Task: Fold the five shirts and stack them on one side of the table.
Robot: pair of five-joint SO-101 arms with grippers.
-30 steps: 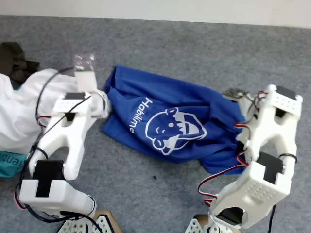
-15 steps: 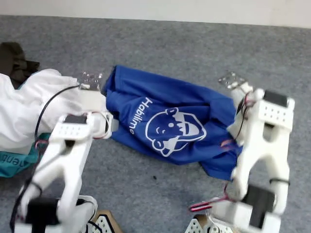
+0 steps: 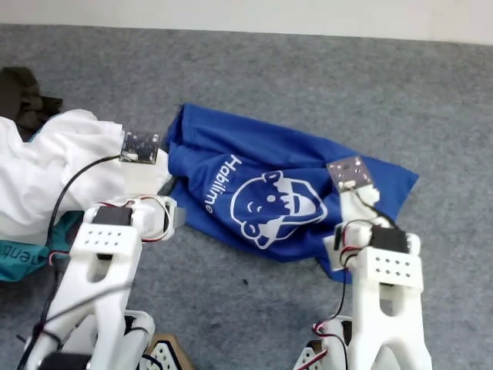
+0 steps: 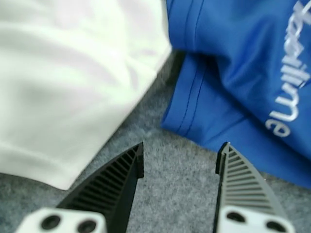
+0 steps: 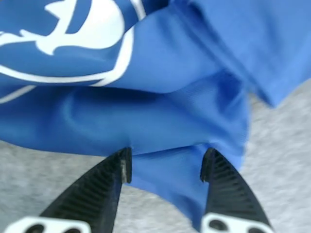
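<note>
Blue shirt [image 3: 269, 193] lies in middle of worktop [image 3: 323, 69], print up, rumpled, not yet folded. White shirt [image 3: 46, 169] heaped at L side, its edge just beside blue's hem. Teal shirt [image 3: 19, 254] peeks from under it, dark garment [image 3: 19, 89] at far L corner. Prob. the unfolded pile, kept off to one side. L pincer [image 4: 181, 153] released, hangs over bare worktop btwn white edge and blue's corner. R pincer [image 5: 167, 162] released too, jaws straddling blue's near hem at opposite end. Looks like setup for a two-corner pinch: one arm per end so hem lifts evenly for 1st fold.
</note>
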